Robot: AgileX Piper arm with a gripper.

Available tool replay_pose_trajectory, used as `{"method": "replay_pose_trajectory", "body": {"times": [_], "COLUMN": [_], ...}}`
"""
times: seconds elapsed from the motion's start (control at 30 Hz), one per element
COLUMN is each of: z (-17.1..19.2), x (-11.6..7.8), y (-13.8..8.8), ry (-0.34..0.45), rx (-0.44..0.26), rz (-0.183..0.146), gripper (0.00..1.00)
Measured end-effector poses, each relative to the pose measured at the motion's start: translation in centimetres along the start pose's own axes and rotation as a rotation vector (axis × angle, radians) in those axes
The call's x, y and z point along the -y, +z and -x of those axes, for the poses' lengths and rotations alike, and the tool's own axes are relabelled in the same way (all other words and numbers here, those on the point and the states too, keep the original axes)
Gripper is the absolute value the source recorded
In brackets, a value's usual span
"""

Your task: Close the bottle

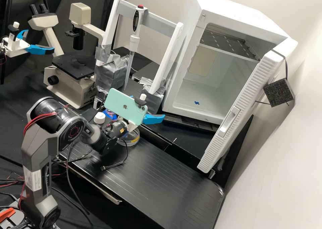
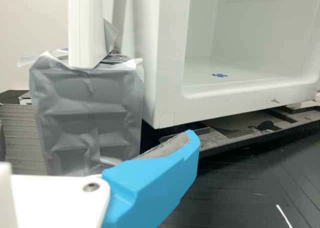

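We are holding our gripper (image 1: 148,106) over the bench (image 1: 161,178), its blue fingers spreading wide apart. What we are taking for the bottle (image 1: 99,118), a small white-topped thing, is standing behind those fingers, near the wrist; we are not making out its lower part clearly. A clear round vessel (image 1: 131,141) is resting beneath the wrist. Ahead of the fingers, a white cabinet (image 1: 186,64) is standing with its door (image 1: 234,118) hanging open.

Mini fridge (image 1: 239,17): smooth, white, plastic-looking
Rack (image 1: 228,42) inside fridge: perforated metal
Silver tape wrapping (image 1: 112,74) beside fridge: crinkled, satin sheen
Benchtop (image 1: 151,178) before fridge: glossy black, finely grooved
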Motion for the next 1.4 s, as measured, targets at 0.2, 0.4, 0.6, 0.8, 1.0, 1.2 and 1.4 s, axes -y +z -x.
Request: {"method": "replay_pose_trajectory", "body": {"times": [0.2,0.4,0.6,0.8,1.0,1.2,1.4], "z": [0.0,0.6,3.9,8.2,11.0,11.9,11.5], "x": [0.0,0.2,-0.2,0.3,3.1,5.1,6.1], "y": [0.0,0.2,0.0,-1.4,-3.2,-3.6,-3.0], "ry": [0.000,0.002,0.024,0.047,-0.070,-0.157,-0.198], "rx": [0.000,-0.006,-0.071,-0.206,-0.310,-0.342,-0.298], "rz": [0.000,0.001,-0.011,-0.028,0.018,0.061,0.064], "gripper": [1.00,1.00,1.00,1.00,1.00,1.00,1.00]}}
